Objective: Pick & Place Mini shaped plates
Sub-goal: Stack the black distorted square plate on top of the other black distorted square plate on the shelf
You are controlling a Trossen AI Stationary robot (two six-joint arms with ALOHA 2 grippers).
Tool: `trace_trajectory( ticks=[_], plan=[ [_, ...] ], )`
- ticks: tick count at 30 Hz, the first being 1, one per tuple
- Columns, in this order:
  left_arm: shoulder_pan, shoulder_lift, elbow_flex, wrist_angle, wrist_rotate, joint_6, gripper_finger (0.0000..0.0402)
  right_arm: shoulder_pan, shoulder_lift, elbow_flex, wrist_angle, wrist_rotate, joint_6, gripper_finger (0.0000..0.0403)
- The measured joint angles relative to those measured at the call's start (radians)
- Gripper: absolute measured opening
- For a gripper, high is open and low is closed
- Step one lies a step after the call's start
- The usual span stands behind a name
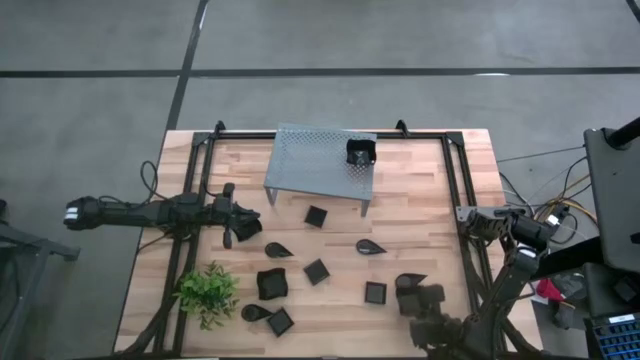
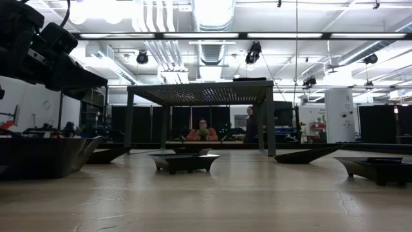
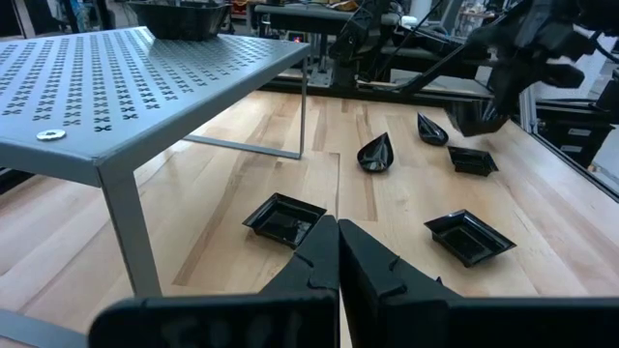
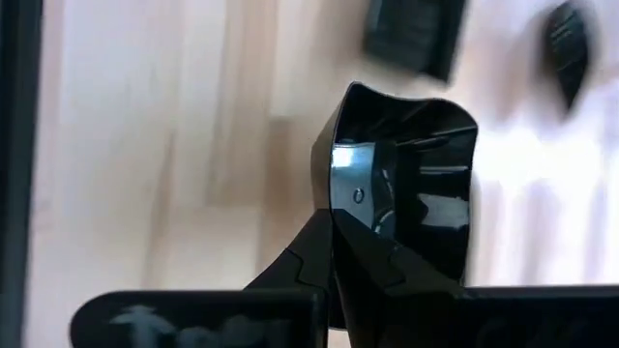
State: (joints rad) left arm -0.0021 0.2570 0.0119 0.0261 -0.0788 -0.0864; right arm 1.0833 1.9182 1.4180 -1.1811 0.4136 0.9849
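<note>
Black mini shaped plates lie scattered on the wooden table: squares [image 1: 316,215] [image 1: 375,293], teardrops [image 1: 278,249] [image 1: 368,246] and a larger one [image 1: 271,284]. One more plate [image 1: 360,152] sits on top of the grey perforated rack [image 1: 322,165] at the far edge. My right gripper [image 1: 410,300] is at the near right, shut on a glossy black plate [image 4: 406,164]. My left gripper [image 1: 245,225] waits shut at the left, near the rack's left leg, touching nothing. My right gripper pinches the plate by its rim at one end [image 4: 336,220] between its two fingers. The fingers slant down from above. The plate is lifted clear of the table and tipped up, its hollow side toward the wrist camera.
A small green plant [image 1: 208,292] stands at the near left. A black frame [image 1: 455,190] runs along the table's sides. Bare wood lies between the rack and the near plates. In the low view, people show in the room behind the rack.
</note>
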Motion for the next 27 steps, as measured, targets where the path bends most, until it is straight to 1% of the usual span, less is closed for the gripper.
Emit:
trace_trajectory(
  ticks=[4,6,8,11,20,24,27],
  plan=[
    [0.0,0.0,0.0,0.0,0.0,0.0,0.0,-0.019,0.0,0.057,-0.085,0.067,-0.026,0.0008],
    [0.0,0.0,0.0,0.0,0.0,0.0,0.0,-0.03,0.0,0.084,-0.119,0.12,-0.054,0.0008],
    [0.0,0.0,0.0,0.0,0.0,0.0,0.0,-0.045,0.0,0.106,-0.145,0.185,-0.097,0.0008],
    [0.0,0.0,0.0,0.0,0.0,0.0,0.0,-0.079,-0.003,0.126,-0.154,0.241,-0.182,0.0008],
    [-0.001,0.0,0.0,0.0,0.0,0.0,0.0,-0.227,-0.089,0.131,-0.193,0.287,-0.368,0.0008],
    [-0.001,0.0,0.0,0.0,0.0,0.0,0.0,-0.299,-0.174,0.131,-0.208,0.319,-0.463,0.0008],
    [-0.001,0.0,0.0,0.0,0.0,0.0,0.0,-0.371,-0.255,0.131,-0.199,0.323,-0.528,0.0008]
  ],
)
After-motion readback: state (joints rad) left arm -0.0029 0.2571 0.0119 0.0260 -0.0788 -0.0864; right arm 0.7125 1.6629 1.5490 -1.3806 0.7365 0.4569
